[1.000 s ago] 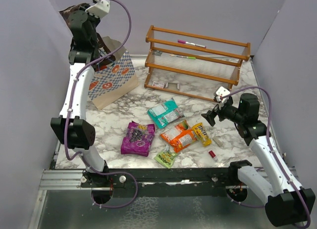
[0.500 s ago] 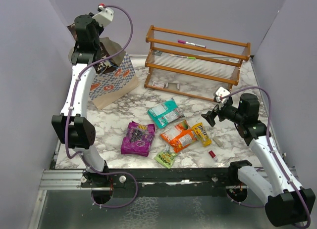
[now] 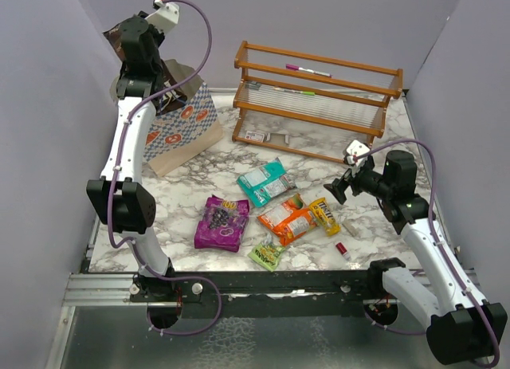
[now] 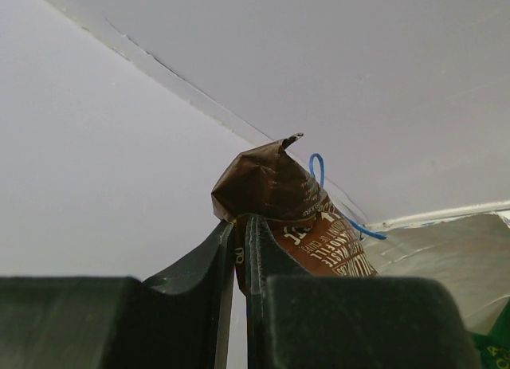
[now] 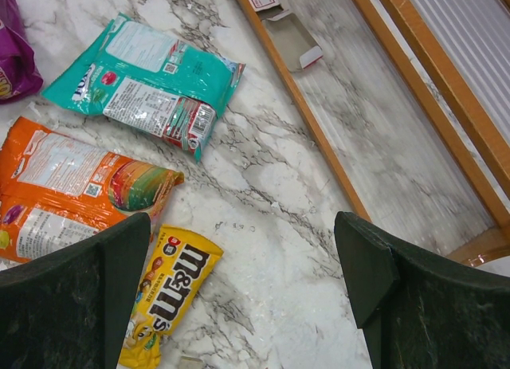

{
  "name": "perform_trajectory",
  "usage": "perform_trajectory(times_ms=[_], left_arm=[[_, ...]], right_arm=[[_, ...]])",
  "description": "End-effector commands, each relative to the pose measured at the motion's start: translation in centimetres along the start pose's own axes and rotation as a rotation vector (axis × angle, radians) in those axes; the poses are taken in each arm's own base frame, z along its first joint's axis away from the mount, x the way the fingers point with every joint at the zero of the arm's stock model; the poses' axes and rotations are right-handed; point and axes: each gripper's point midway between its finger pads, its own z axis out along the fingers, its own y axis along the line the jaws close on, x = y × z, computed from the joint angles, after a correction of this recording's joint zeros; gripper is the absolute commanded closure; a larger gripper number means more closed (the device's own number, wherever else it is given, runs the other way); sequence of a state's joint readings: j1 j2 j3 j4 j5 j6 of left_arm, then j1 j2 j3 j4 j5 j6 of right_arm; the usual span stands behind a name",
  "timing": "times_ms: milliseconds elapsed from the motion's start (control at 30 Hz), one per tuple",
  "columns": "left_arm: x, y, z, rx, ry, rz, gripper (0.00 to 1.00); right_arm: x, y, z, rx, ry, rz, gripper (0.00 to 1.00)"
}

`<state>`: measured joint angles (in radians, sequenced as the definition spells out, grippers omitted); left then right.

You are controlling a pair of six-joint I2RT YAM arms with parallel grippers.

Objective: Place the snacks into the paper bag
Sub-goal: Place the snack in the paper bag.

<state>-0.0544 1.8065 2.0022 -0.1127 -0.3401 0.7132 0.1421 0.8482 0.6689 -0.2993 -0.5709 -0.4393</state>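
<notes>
My left gripper (image 3: 121, 41) is raised at the far left, above the back of the paper bag (image 3: 187, 126), and is shut on a brown snack packet (image 4: 275, 194). The bag's blue cord handle (image 4: 317, 166) and cream inside (image 4: 446, 249) show just beyond the packet. Teal (image 3: 266, 182), purple (image 3: 222, 221), orange (image 3: 287, 219), yellow (image 3: 324, 215) and small light-green (image 3: 267, 253) packets lie on the marble table. My right gripper (image 3: 333, 190) hovers open with nothing in it, just right of the yellow packet (image 5: 171, 293), with the orange (image 5: 72, 186) and teal (image 5: 147, 86) packets beyond.
A wooden rack (image 3: 319, 98) stands at the back right, its base rail (image 5: 319, 138) close ahead of my right gripper. A tiny red cylinder (image 3: 341, 248) and a small beige stick (image 3: 349, 224) lie near the yellow packet. Grey walls close in on both sides.
My left gripper, with the brown packet in it, dipped toward the bag's mouth and rose again slightly. The right arm and the packets on the table have not moved.
</notes>
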Motion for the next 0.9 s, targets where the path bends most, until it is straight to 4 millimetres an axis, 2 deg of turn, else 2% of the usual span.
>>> perform_trajectory(times_ms=[0,133,267,433,600,867], left_arm=[[-2.1,4.1,-0.6,-0.156,-0.055,-0.055,1.00],[-2.5,5.1,-0.6,-0.193,-0.058,-0.069,1.00],[-2.6,5.1,-0.7,-0.192,-0.062,-0.079,1.00],[-1.8,3.9,-0.7,-0.177,-0.049,-0.062,1.00],[-0.8,1.9,-1.1,-0.151,-0.036,-0.021,1.00],[0.3,0.5,-1.6,-0.142,-0.022,0.005,1.00]], right_arm=[[0.2,0.3,-0.1,-0.013,0.000,-0.002,0.01],[0.3,0.3,0.0,-0.017,0.004,0.002,0.01],[0.3,0.2,0.0,-0.015,0.006,0.002,0.01],[0.4,0.2,0.1,-0.015,0.009,0.005,0.01],[0.5,0.3,0.2,-0.019,0.012,0.007,0.01],[0.6,0.2,0.2,-0.017,0.016,0.009,0.01]])
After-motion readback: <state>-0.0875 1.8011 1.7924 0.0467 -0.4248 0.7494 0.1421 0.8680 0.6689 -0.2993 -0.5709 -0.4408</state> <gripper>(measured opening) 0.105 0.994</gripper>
